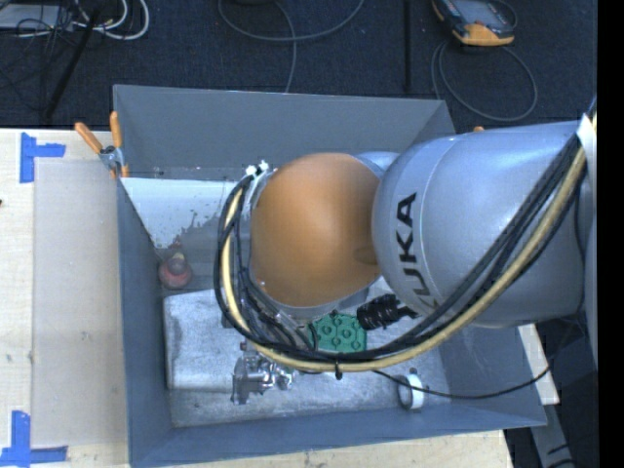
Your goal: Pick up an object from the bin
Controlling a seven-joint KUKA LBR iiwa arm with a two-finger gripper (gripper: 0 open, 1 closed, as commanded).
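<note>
My gripper (255, 378) reaches down under the orange dome to the bin floor, near the front wall and left of the middle. Nothing shows in it. A green block with dark studs (338, 334) lies just to its right, partly hidden by the cables. A small reddish-pink rounded thing (175, 269) sits apart at the left, where the sloped wall meets the floor. A small white thing (413, 391) lies at the front right, close to a cable.
The arm and its orange dome hide the middle and right of the bin. Sloped walls close in on every side, and the gripper is close to the front one.
</note>
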